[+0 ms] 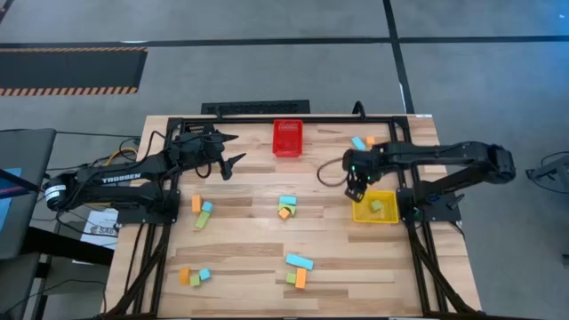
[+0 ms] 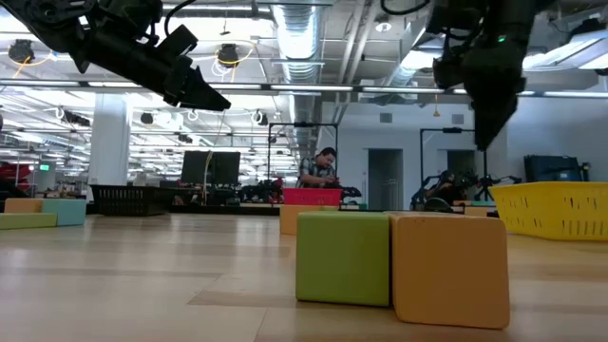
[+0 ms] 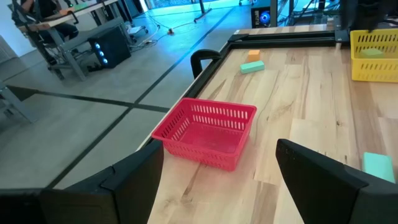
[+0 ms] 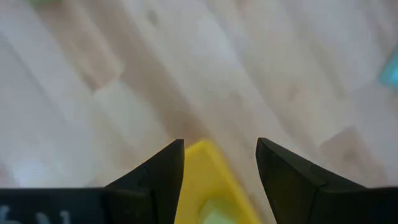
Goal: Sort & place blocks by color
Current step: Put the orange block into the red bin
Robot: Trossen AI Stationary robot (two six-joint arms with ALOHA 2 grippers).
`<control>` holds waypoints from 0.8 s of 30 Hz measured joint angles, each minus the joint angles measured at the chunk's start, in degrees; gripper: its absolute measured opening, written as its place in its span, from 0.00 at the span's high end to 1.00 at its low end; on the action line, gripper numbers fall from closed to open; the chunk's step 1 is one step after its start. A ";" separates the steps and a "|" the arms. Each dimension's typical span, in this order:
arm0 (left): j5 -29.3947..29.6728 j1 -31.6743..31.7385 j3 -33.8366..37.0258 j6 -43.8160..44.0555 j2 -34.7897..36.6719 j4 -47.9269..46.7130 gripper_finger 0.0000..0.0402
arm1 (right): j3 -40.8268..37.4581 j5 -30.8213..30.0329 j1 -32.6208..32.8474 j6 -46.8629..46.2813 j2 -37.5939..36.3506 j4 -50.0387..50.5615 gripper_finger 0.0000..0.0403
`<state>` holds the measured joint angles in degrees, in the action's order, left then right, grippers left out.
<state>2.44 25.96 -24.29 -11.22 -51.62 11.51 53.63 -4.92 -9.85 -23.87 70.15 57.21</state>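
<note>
Small orange, light blue and light green blocks lie in clusters on the wooden table: near the left edge, in the middle, near the front and front left, and at the far right. One green block lies inside the yellow bin. My right gripper hangs open above that bin's far left corner, holding nothing. My left gripper is open and raised left of the red bin, which shows ahead of its fingers.
The red bin sits at the table's far edge and the yellow bin at its right edge. In the low view a green cube and an orange cube stand side by side close to the camera. A person sits far behind the table.
</note>
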 joint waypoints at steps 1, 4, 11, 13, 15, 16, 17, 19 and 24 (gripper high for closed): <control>0.00 0.01 0.00 0.02 -0.01 0.00 0.25 | 0.00 -0.04 -1.72 1.46 0.00 -1.10 0.46; 0.01 0.00 0.00 0.87 -0.02 -0.01 0.25 | 0.00 -0.18 -7.31 4.83 0.00 -4.43 0.46; 0.13 0.00 0.00 2.61 -0.04 -2.00 0.25 | 0.00 -0.21 -19.52 9.17 0.00 -11.27 0.46; 0.17 0.02 0.00 3.29 -0.04 -2.87 0.25 | 0.00 -0.19 -21.73 10.56 0.00 -12.34 0.46; 0.17 0.00 0.00 3.54 -0.04 -3.34 0.25 | 0.00 -0.29 -24.02 10.34 0.00 -12.88 0.46; 0.17 0.00 0.00 3.70 -0.04 -3.67 0.25 | 0.00 -0.89 -25.26 9.63 0.00 -12.93 0.46; 0.18 0.00 0.00 4.09 -0.04 -3.96 0.25 | 0.00 -1.80 -26.55 8.72 0.00 -12.89 0.46; 0.42 0.00 0.00 4.53 -0.04 -4.29 0.25 | 0.00 -3.23 -29.18 7.17 0.19 -12.87 0.46; 0.49 0.01 0.00 4.97 -0.04 -4.72 0.25 | 0.00 -5.19 -36.14 2.21 2.67 -13.09 0.46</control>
<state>2.93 25.97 -24.29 -6.25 -51.66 6.79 53.63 -10.10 -45.99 -21.66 72.82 44.12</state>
